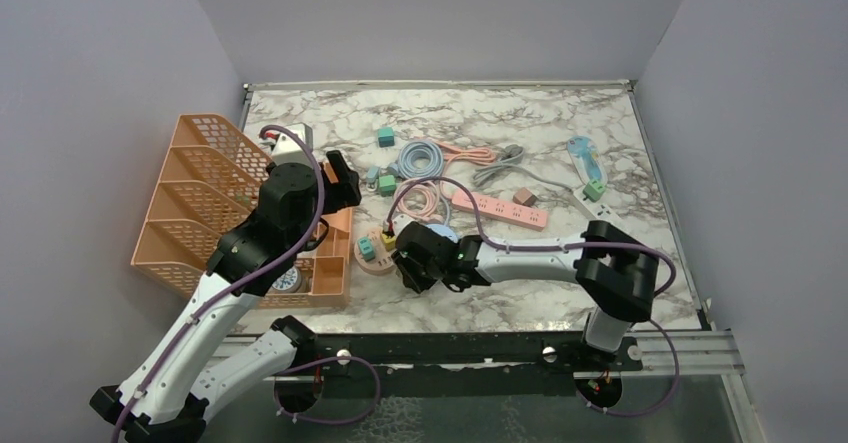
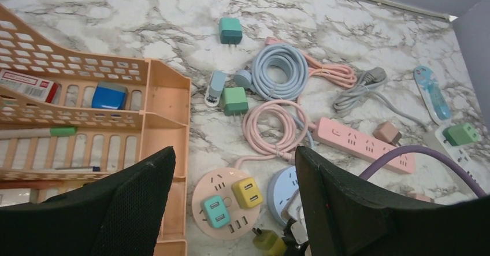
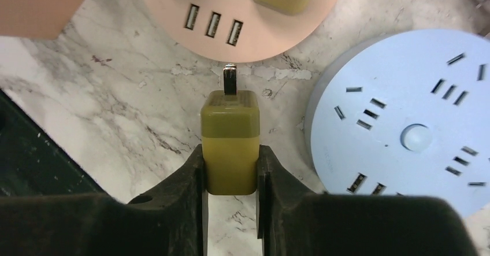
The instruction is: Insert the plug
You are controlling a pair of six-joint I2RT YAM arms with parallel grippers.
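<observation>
My right gripper [image 3: 230, 163] is shut on an olive-yellow plug [image 3: 229, 137], prongs pointing away toward the round pink socket hub [image 3: 231, 13]. The plug hangs just above the marble, between the pink hub and a round blue socket hub [image 3: 404, 123]. The pink hub [image 2: 228, 201] holds a yellow adapter [image 2: 247, 192] and a teal adapter [image 2: 215, 211]. The held plug also shows in the left wrist view [image 2: 268, 241]. My left gripper [image 2: 231, 210] is open and empty, high above the pink hub. In the top view the right gripper [image 1: 405, 261] sits beside the pink hub [image 1: 378, 251].
An orange file rack [image 1: 215, 208] stands at the left. A pink power strip [image 1: 500, 209], coiled blue cable [image 2: 280, 71], pink cable [image 2: 274, 126], grey cable [image 2: 361, 91], green plugs [image 2: 234, 101] and a white strip with a green plug [image 1: 590, 191] lie behind.
</observation>
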